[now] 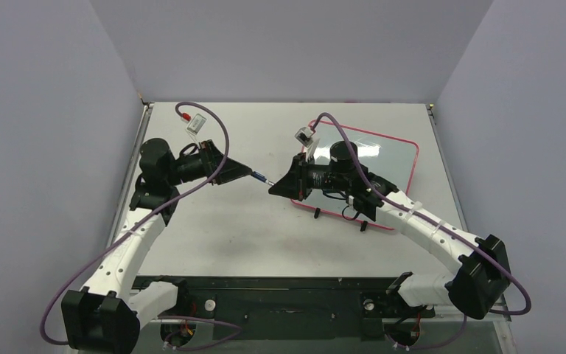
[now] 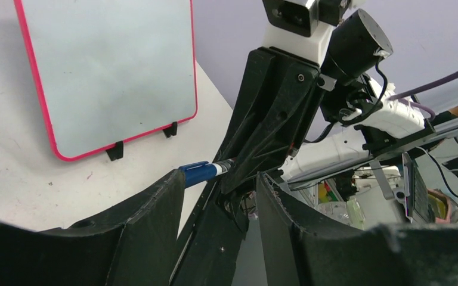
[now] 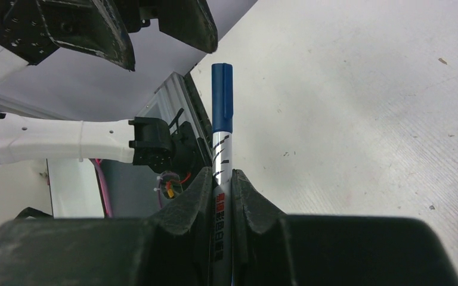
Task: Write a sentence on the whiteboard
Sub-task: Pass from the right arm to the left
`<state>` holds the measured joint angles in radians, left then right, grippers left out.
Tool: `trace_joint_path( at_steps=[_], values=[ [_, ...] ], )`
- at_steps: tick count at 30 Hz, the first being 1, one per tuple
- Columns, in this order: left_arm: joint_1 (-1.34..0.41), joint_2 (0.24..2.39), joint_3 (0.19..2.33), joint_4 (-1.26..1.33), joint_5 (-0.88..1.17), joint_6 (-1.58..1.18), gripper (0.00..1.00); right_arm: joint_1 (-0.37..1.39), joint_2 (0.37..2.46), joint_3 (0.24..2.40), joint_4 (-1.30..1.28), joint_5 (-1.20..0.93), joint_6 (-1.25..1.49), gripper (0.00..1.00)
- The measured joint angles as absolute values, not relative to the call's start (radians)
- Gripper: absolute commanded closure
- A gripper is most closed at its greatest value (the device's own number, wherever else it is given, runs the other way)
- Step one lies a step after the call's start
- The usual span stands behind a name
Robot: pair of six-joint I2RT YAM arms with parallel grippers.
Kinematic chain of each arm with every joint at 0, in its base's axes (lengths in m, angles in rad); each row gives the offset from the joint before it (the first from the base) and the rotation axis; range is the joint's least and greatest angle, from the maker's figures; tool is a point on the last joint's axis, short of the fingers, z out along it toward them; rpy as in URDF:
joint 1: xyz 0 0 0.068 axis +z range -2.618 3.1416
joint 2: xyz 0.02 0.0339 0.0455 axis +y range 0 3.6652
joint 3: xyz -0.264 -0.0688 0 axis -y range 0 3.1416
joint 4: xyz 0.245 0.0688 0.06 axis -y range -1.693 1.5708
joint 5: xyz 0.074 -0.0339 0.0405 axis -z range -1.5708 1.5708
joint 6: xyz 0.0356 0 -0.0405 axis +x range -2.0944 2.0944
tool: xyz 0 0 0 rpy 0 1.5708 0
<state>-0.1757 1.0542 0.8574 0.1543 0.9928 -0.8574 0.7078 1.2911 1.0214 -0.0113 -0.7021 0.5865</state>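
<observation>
The left gripper (image 1: 249,172) is reaching toward the middle of the table (image 1: 228,236). Its two black fingers (image 2: 155,220) are standing apart with a gap between them, and they are not holding anything. The blue cap (image 3: 222,95) of a pen (image 1: 261,177) is pointing at that gap. In the left wrist view the cap is peeking out just beside one finger, and I cannot tell if it is touching.

The right gripper (image 3: 220,179) is squeezing the pen tight. Its fingers are pressing on the silver middle part, and the capped end is sticking out toward the left gripper. The pen is hanging in the air over the bare table.

The whiteboard (image 1: 398,158) is sitting on the right side of the table, partly under the right arm. Its pink-red frame (image 2: 36,95) is going all around it, and its two small black feet (image 2: 115,151) are poking out along the near edge.
</observation>
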Motion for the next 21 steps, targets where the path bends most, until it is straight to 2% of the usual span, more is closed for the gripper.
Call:
trace_joint_path(
  at_steps=[15,21],
  values=[
    [-0.201,1.098,0.858,0.176,1.029,-0.855,0.54,0.708,1.289,1.048,-0.025,-0.729,0.582,1.0],
    [-0.229,1.11,0.886,0.074,1.022,-0.775,0.54,0.713,1.284,1.071,-0.027,-0.73,0.567,1.0]
  ],
)
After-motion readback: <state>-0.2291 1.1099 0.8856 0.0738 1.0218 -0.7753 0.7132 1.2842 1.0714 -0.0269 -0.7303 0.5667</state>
